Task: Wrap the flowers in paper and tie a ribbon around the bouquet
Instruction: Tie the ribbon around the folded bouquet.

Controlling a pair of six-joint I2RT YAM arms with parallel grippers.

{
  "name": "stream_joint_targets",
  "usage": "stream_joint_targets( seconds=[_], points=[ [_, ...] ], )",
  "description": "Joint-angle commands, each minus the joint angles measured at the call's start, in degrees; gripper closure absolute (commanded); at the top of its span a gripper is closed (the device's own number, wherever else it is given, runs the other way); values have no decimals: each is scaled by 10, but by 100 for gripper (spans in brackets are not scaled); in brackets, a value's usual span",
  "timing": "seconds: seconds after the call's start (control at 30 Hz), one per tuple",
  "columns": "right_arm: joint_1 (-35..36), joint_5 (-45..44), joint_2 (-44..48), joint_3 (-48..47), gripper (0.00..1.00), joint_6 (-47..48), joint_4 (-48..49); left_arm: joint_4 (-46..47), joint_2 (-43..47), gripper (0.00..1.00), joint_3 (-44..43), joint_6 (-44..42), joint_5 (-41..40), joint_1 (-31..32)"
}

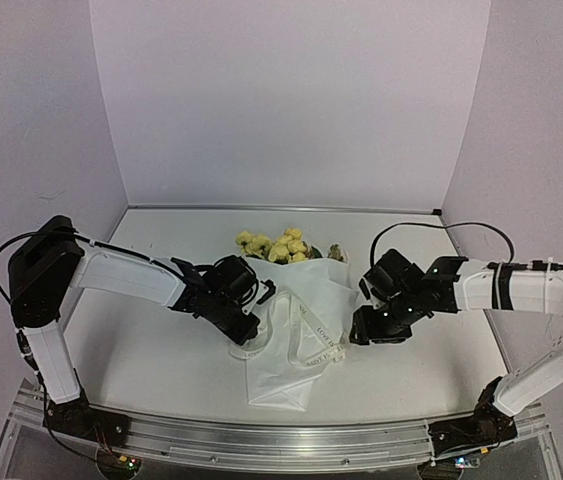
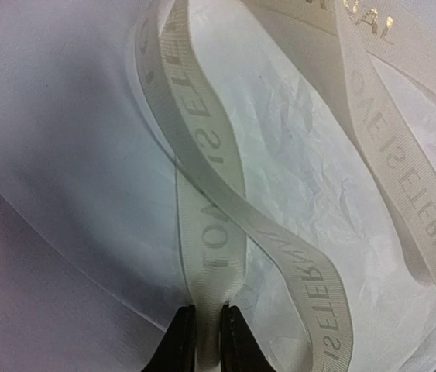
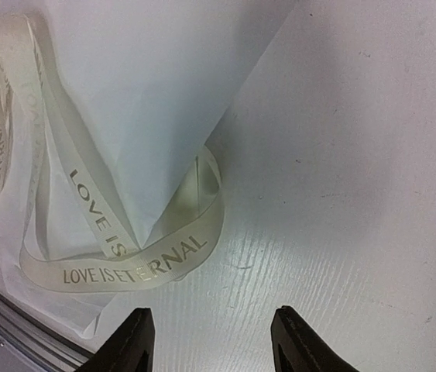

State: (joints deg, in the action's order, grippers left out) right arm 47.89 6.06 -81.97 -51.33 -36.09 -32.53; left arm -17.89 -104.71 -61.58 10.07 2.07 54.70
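The yellow flowers (image 1: 276, 245) stick out of the far end of the white paper (image 1: 286, 375), which lies folded around them at the table's middle. The cream ribbon (image 1: 313, 330), printed with gold letters, loops loosely over and beside the paper. My left gripper (image 1: 249, 328) is at the paper's left edge. In the left wrist view my left gripper (image 2: 208, 341) is shut on a strand of the ribbon (image 2: 210, 232) over the crinkled paper (image 2: 310, 178). My right gripper (image 3: 214, 341) hangs open above bare table, just right of the ribbon's loop (image 3: 148, 263) and the paper's corner (image 3: 148, 93).
The white table (image 1: 161, 350) ends in a metal rail (image 1: 261, 440) at the near edge. Lilac walls close the back and both sides. A black cable (image 1: 441, 228) arches over the right arm.
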Motion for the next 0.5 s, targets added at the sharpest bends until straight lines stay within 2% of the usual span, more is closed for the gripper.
stream_joint_targets(
  seconds=[0.0, 0.1, 0.2, 0.47],
  points=[
    [24, -2, 23, 12, 47, 57, 19, 5, 14, 92, -19, -7, -28, 1],
    [45, -9, 35, 51, 48, 101, 80, 7, 22, 97, -16, -8, -40, -1],
    [55, -1, 38, 89, 55, 131, 149, 9, 27, 100, -13, -7, -46, -2],
    [77, -7, 18, 150, 53, 204, 267, 11, 36, 100, -10, -4, -46, -8]
  ],
)
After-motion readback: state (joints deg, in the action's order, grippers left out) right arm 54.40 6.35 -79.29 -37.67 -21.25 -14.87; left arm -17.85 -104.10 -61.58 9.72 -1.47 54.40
